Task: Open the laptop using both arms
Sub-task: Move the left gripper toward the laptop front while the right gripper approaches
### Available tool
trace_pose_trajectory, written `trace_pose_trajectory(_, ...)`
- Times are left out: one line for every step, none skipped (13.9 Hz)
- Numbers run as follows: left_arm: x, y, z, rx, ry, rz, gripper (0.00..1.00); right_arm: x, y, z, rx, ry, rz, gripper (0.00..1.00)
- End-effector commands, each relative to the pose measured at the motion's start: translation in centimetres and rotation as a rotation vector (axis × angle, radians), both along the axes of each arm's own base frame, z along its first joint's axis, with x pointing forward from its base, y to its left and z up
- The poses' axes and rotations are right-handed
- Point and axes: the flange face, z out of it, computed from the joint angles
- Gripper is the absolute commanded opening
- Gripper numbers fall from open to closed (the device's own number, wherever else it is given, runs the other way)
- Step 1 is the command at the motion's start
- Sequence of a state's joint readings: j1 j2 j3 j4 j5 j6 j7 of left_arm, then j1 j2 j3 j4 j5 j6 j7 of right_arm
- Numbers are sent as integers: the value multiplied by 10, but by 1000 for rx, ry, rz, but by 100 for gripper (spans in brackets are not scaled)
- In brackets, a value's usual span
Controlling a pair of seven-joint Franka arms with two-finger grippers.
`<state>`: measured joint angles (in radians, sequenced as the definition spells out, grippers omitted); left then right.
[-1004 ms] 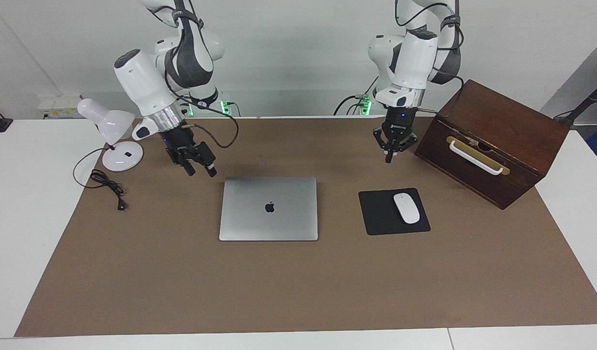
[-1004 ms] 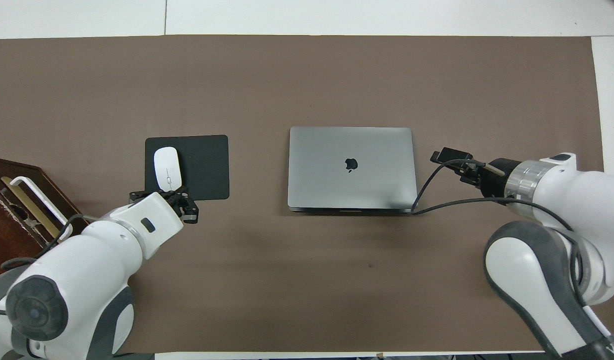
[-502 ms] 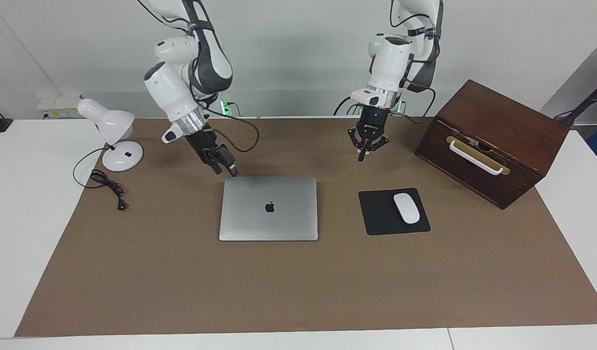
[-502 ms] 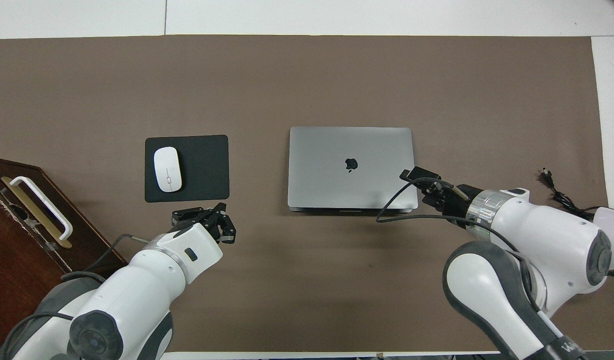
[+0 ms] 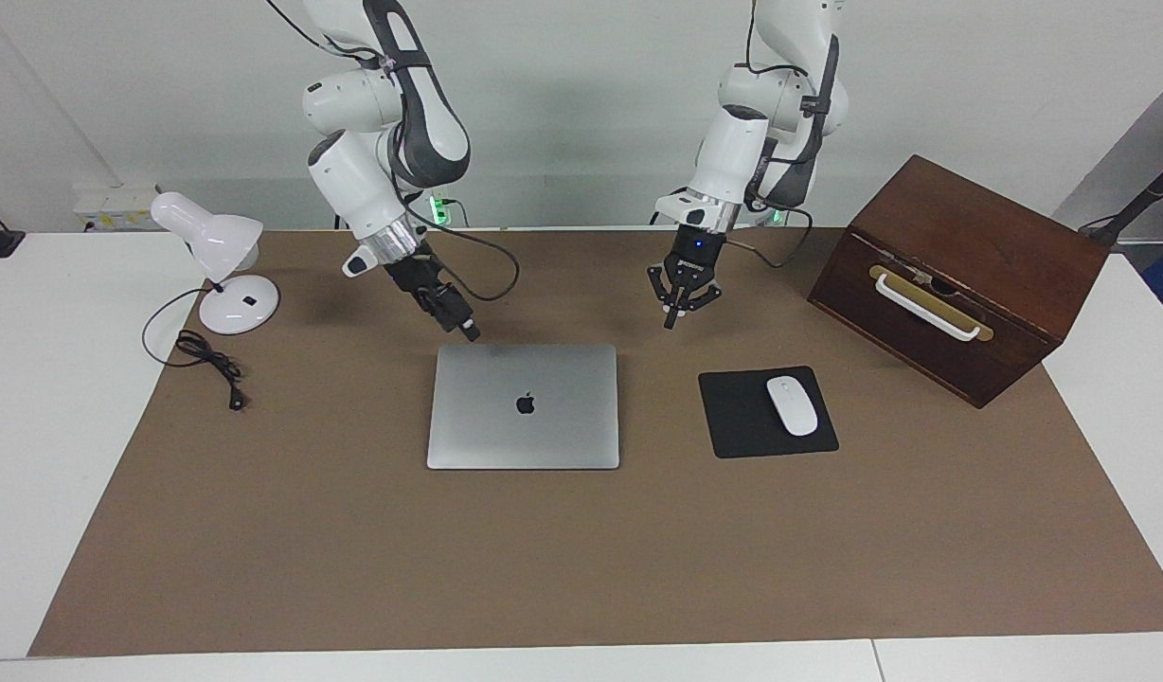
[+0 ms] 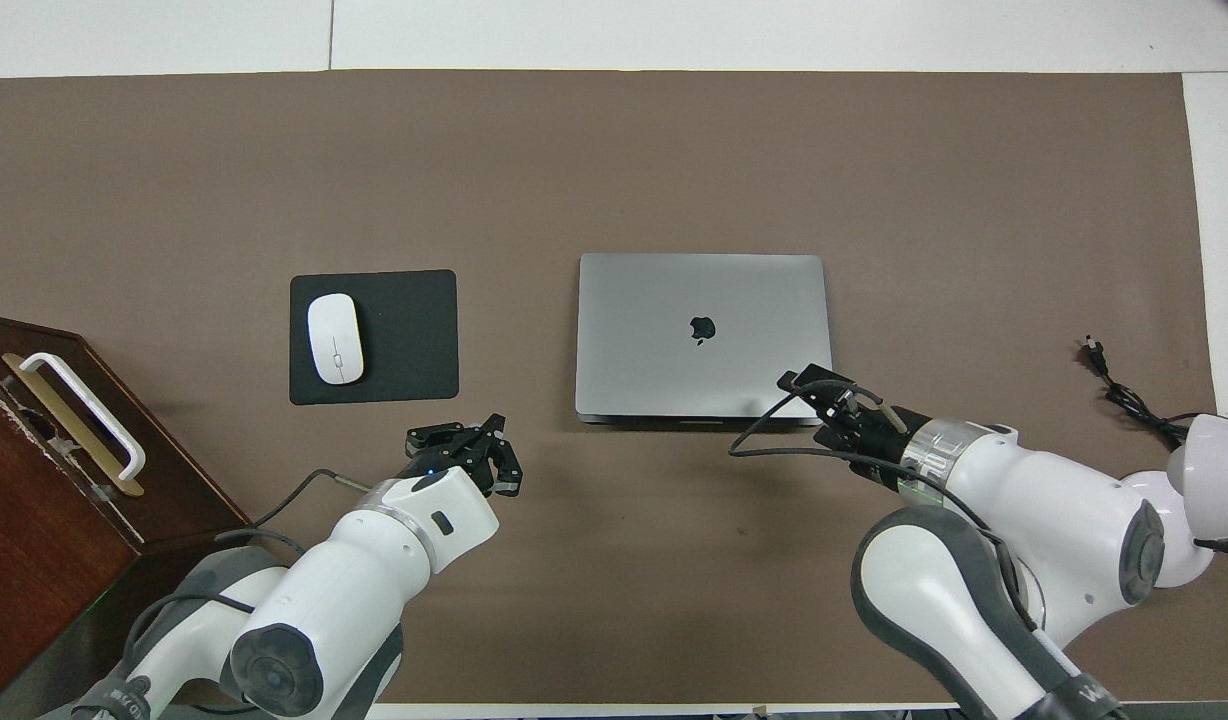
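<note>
The laptop [image 5: 523, 405] lies closed and flat on the brown mat, its black logo facing up; it also shows in the overhead view [image 6: 702, 335]. My right gripper [image 5: 466, 330] hangs tilted just above the laptop's corner that is nearest the robots, toward the right arm's end; it is open and empty, and also shows from above [image 6: 802, 384]. My left gripper [image 5: 670, 320] is shut and empty. It hangs over bare mat beside the laptop, between it and the mouse pad and nearer to the robots; it also shows from above [image 6: 479, 450].
A black mouse pad [image 5: 733, 417] with a white mouse [image 5: 792, 405] lies beside the laptop toward the left arm's end. A dark wooden box [image 5: 960, 275] with a white handle stands past it. A white desk lamp [image 5: 212, 242] and its cable [image 5: 207, 355] are at the right arm's end.
Both grippers have moved in toward the laptop. The right one came from beside the laptop to its corner; the left one came from beside the wooden box. The laptop has not moved.
</note>
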<state>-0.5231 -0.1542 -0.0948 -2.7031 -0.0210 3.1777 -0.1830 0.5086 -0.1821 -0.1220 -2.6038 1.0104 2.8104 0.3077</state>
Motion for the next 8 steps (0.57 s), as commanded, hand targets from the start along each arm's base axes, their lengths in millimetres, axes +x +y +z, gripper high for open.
trace_pose_trajectory(-7,-9,-13,-20,-7,-16,0,-14,7,-12,26,36,-49,100)
trace_pose_trajectory(-10,-13,-14,-28,-18,-28,0,-16,12,-18,25,50,-46,100)
trace_pose_trajectory(-13,-18,-20,-26,-16,-42,0,-18,17,-24,16,56,-51,100)
trace_pose_trajectory(-16,-22,-23,-33,-26,-56,0,-20,21,-29,6,52,-67,100)
trace_pose_trajectory(-20,-27,-29,-41,-37,-71,0,-22,25,-33,2,55,-71,100)
trace_pose_trajectory(-22,-31,-37,-40,-36,-84,0,-22,25,-38,-9,55,-83,100)
trace_pose_trajectory(-23,-32,-44,-43,-39,-87,0,-22,25,-44,-23,56,-89,100)
trace_pose_trajectory(-25,-34,-51,-55,-53,-93,0,-22,27,-46,-28,58,-87,100)
